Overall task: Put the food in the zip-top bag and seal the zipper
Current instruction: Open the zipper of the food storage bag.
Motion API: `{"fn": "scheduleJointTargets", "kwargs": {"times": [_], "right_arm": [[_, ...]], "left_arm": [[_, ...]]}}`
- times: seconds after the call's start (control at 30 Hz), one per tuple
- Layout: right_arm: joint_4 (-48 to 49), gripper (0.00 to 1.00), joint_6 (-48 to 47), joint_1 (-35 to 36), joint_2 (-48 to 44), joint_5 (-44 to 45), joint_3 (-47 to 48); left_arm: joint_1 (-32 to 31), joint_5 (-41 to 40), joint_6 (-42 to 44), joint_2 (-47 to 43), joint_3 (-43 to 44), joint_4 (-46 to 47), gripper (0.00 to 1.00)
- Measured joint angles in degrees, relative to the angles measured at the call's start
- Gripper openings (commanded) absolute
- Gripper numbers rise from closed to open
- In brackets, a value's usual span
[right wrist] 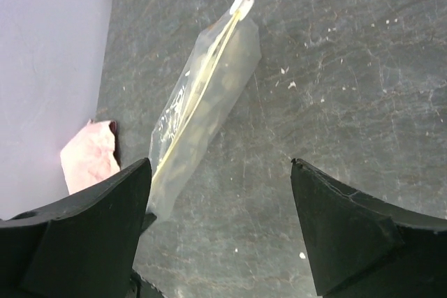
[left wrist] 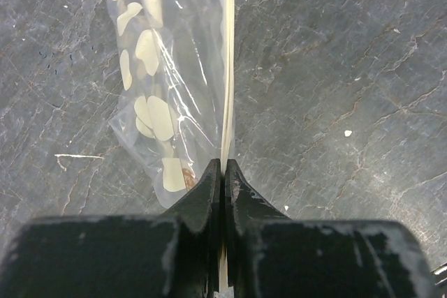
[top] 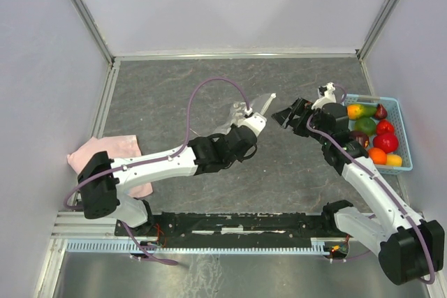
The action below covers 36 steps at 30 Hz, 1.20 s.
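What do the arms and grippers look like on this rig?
The left arm and right arm have white links with black joints and bases. A thin purple cable runs along each. The left gripper and right gripper have black wedge-shaped fingers with scuffed, whitish edges.

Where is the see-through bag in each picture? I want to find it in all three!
Top view: the bag is in the middle, pinched by the left tool.
Left wrist view: the bag runs up the upper left, above the shut left tool.
Right wrist view: the bag slants through centre-left, pink cloth left of it.
Shared landmark: the grey marbled table under it everywhere.
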Motion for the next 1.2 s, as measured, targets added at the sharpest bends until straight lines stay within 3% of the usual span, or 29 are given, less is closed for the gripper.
{"fn": "scheduleJointTargets", "kwargs": {"times": [0.27,0.73,1.2], "right_arm": [[6.29,0.78,4.07,0.00,0.90,3.98,-3.80],[18.45,0.67,11.91,0.00,11.96,3.61,-4.92],[22.97,0.62,14.38,0.00,15.93,2.36,-4.92]], "left_arm": [[-1.33,-1.03,0.00,0.00,0.00,0.02,0.03],[-2.03,-2.86,0.00,0.76,-0.20,0.44,0.03],[-2.21,-2.86,0.00,0.76,-0.28,1.29,0.03]]}}
